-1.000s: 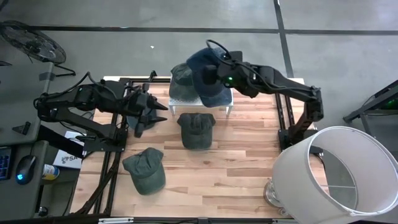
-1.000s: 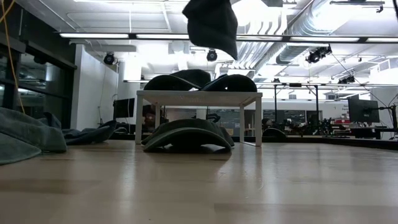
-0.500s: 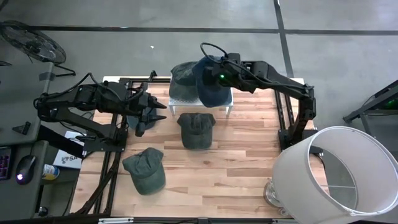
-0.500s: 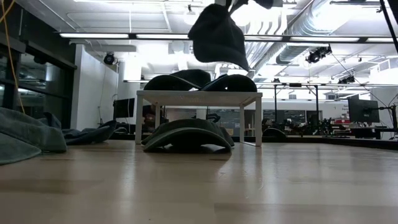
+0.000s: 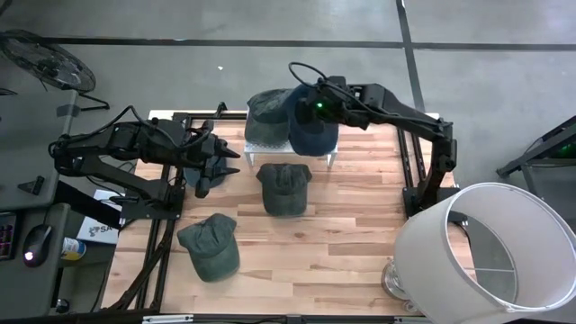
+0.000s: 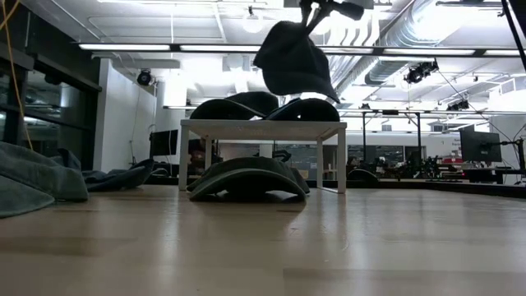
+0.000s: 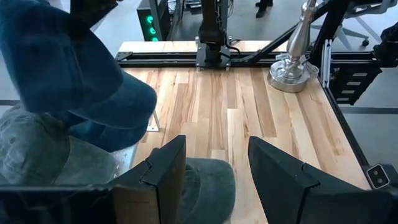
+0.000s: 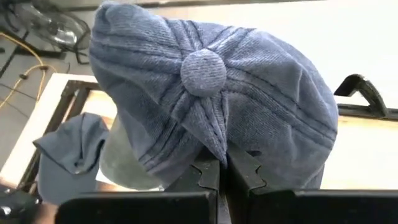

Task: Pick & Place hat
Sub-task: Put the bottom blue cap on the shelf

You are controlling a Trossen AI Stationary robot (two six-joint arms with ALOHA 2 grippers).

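Blue cap (image 8: 211, 99) hangs pinched in our right gripper (image 8: 219, 171), now lower and directly above the small white stand (image 6: 261, 127). We judge release is close. Our left gripper (image 7: 214, 165) waits open.

A large white lampshade (image 5: 490, 252) is standing at the surface's (image 5: 360, 243) corner, overhanging its edge; its metal lamp base (image 7: 291, 65) is sitting on the wood. A fan (image 5: 49, 61) is lying on the floor beyond the opposite side. A computer mouse (image 5: 36, 245) is glowing beside the frame.
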